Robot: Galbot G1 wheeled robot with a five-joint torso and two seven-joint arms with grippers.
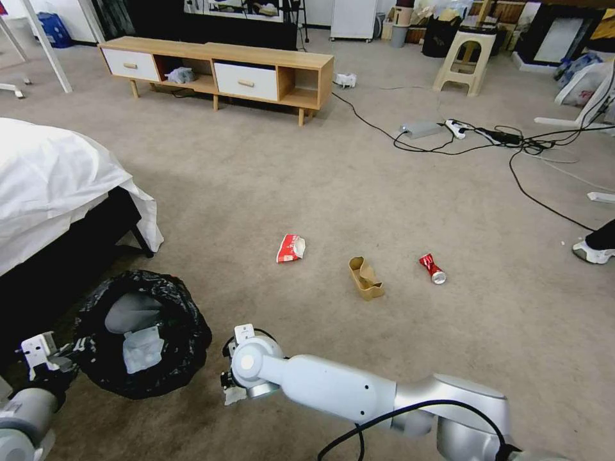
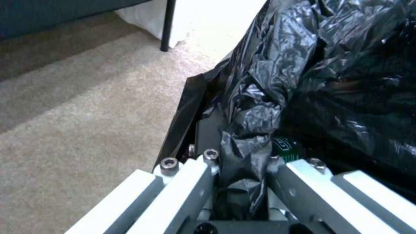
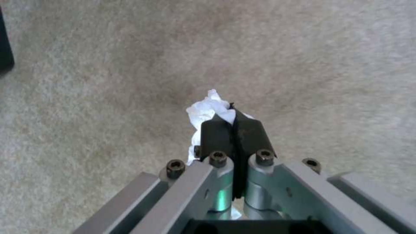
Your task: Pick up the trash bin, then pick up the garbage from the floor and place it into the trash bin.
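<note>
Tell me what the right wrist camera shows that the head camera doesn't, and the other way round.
Only the right wrist view shows the right gripper close up, pads shut on a white tissue.

Only the head view shows the trash bin at the left gripper, with tissue inside, plus the snack wrapper, brown paper box and red can lying on the floor.

Both show the beige carpet and the right arm's end.

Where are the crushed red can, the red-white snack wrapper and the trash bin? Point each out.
crushed red can (image 1: 432,268), head view, on its red side.
red-white snack wrapper (image 1: 291,248), head view, on its middle.
trash bin (image 1: 186,333), head view, on its bag-covered rim.
</note>
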